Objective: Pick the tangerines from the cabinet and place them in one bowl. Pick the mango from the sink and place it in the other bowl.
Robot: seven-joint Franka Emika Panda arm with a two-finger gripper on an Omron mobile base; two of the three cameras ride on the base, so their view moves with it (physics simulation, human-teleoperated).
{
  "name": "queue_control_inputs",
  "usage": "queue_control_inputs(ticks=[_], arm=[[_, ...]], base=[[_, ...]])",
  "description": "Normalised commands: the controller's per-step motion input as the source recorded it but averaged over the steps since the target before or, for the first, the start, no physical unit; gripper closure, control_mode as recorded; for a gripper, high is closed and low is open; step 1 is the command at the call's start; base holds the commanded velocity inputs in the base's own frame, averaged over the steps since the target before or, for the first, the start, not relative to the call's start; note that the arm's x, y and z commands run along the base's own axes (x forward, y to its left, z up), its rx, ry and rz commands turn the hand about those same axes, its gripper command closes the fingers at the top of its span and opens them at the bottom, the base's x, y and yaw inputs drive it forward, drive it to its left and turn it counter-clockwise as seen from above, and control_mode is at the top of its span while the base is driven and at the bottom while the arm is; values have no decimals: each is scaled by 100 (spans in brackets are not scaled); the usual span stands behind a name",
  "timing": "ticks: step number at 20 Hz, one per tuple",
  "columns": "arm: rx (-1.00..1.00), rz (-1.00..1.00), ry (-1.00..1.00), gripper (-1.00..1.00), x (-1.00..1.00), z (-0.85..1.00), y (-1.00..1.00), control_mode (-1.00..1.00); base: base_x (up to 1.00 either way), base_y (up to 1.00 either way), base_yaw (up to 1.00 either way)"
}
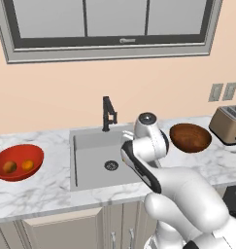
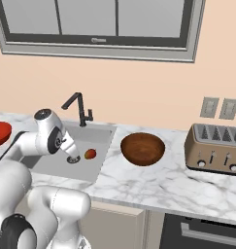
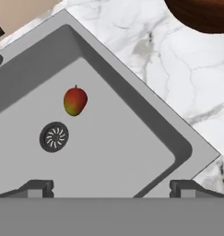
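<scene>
Mango [image 3: 75,101] beside drain [image 3: 54,137]; window plate [image 2: 99,40] lettering unreadable.

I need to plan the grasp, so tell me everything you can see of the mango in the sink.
The mango is a small oval fruit with smooth-looking skin, red over most of it and shading to yellow-green at one end, with a tiny dark stem tip at the other. It lies on its side on the flat grey floor of the sink, close beside the round drain but apart from it, clear of the walls. Nothing else touches it; the open gripper hovers above.
</scene>
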Motion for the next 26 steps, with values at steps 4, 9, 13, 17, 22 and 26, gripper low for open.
queue_control_inputs(ticks=[4,9,13,17,22,26], arm=[[11,-11,-1,-100,0,-9,0,-100],[9,-11,0,-100,0,-5,0,-100],[2,-4,1,-100,9,0,-2,-100],[0,-2,7,-100,20,0,-4,-100],[0,-1,9,-100,23,-4,-3,-100],[0,-2,6,-100,22,-17,0,-100]], base=[[0,0,0],[0,0,0],[0,0,0],[0,0,0],[0,0,0],[0,0,0]])
